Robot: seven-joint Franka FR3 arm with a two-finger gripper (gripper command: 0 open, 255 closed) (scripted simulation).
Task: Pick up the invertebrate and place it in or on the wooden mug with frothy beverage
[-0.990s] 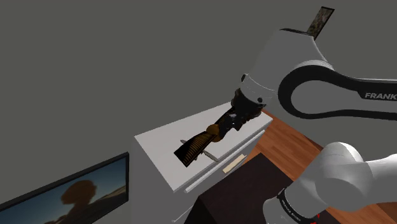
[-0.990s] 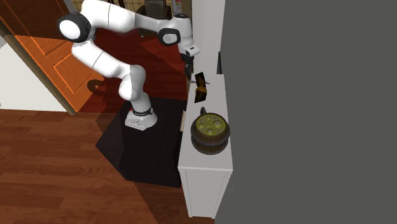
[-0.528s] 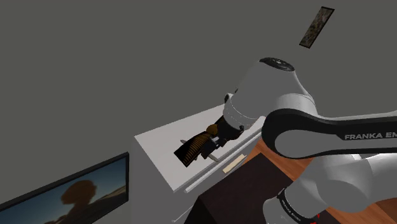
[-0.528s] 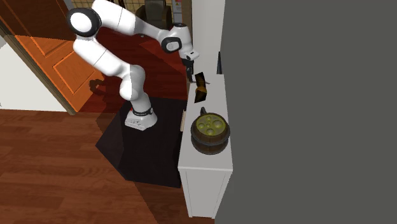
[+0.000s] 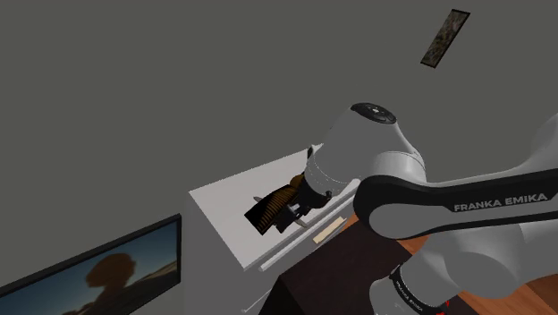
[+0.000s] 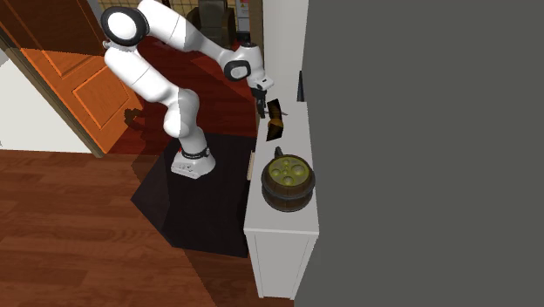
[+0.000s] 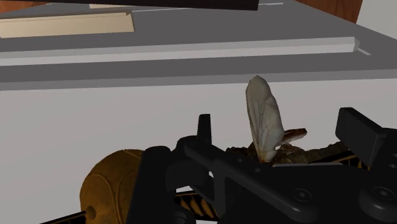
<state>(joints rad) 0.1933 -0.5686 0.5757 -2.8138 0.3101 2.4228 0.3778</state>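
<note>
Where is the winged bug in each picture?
Shoulder view: the bug is mid-picture, on the white cabinet.
Second exterior view: the bug is near the top middle, at the cabinet's far end, beyond the mug.
Wrist view: the bug is close up on the cabinet top, its pale wing sticking up.
Shared landmark: the white cabinet.

Insect (image 7: 263, 119): wasp-like, small brown body, one pale wing standing up. It lies on the white cabinet top (image 6: 281, 223), between the spread fingers of my gripper (image 7: 280, 146). Wooden mug (image 6: 289, 181): dark barrel shape, upright, yellow-green froth, well apart on the same top.
</note>
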